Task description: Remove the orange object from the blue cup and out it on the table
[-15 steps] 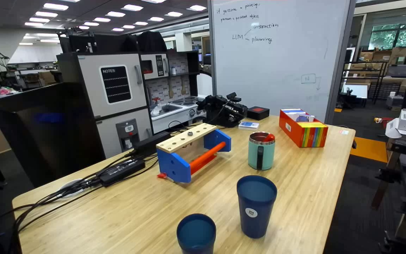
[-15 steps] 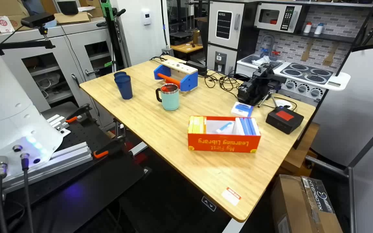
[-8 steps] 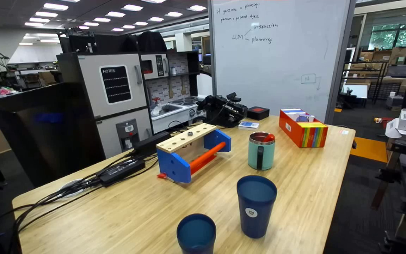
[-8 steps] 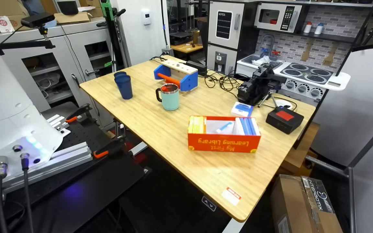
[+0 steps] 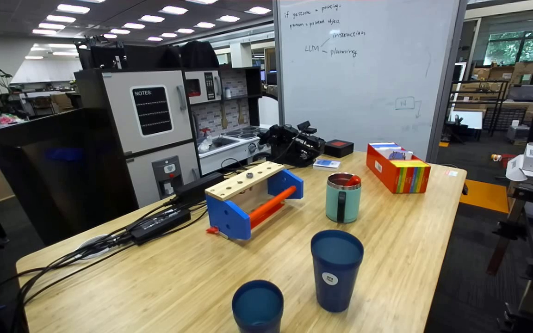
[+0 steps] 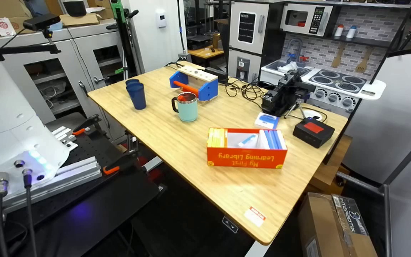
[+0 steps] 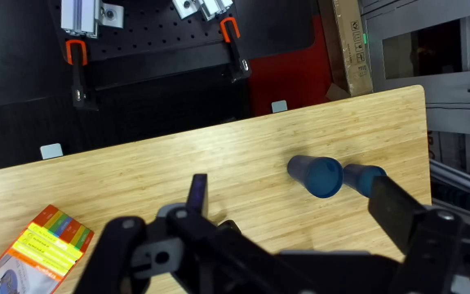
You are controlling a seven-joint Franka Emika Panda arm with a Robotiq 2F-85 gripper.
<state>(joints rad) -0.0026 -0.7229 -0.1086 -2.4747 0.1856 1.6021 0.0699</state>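
The blue cup, a teal mug with a black handle, stands upright on the wood table in both exterior views. The slim red-orange object sits inside it, its top showing at the rim. In the wrist view my gripper is open and empty, high above the table. The teal cup is hidden behind the gripper there; a small black part by the left finger may be its handle. The orange object is hidden there. The gripper is out of both exterior views.
Two navy cups stand near the teal cup. An orange-and-blue block holder stands beside it. A big orange-red box of books lies along the table. Black cables and adapters run along one edge.
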